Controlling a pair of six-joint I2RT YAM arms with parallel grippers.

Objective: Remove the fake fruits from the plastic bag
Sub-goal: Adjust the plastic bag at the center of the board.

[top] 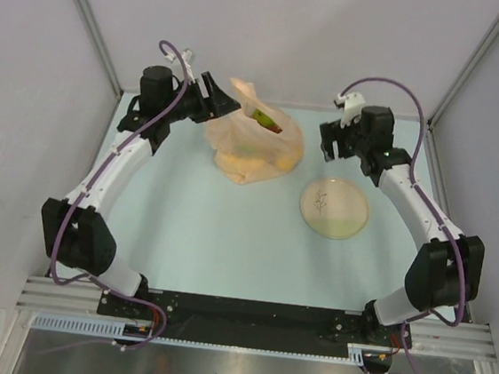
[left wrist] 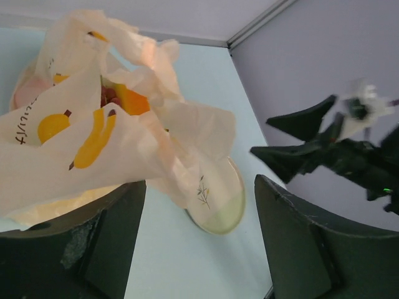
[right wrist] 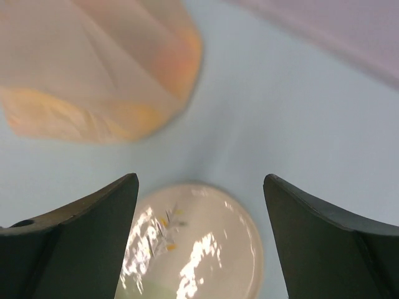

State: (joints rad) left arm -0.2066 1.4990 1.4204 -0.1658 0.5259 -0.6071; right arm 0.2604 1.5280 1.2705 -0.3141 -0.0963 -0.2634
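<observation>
Item, bag (top: 252, 147): peach film, crumpled, mouth up, standing on the table (top: 201, 227). We list the fruits (top: 264, 118) as inside it, with green and red showing at the mouth and orange and yellow showing through the film.

Left claw (top: 225, 101): jaws wide, the bag's top fold lying between them and draped against one finger.

Right claw (top: 332, 147): jaws wide, holding nothing, the bag off to its side and apart.

Plate (top: 335, 209): cream, directly under the right claw.

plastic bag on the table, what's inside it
Through the open mouth of the thin peach-orange plastic bag a green-and-red fruit and a glossy orange fruit show. Yellow-orange shapes glow through the lower film. Crinkled plastic covers whatever else is in there.
</observation>
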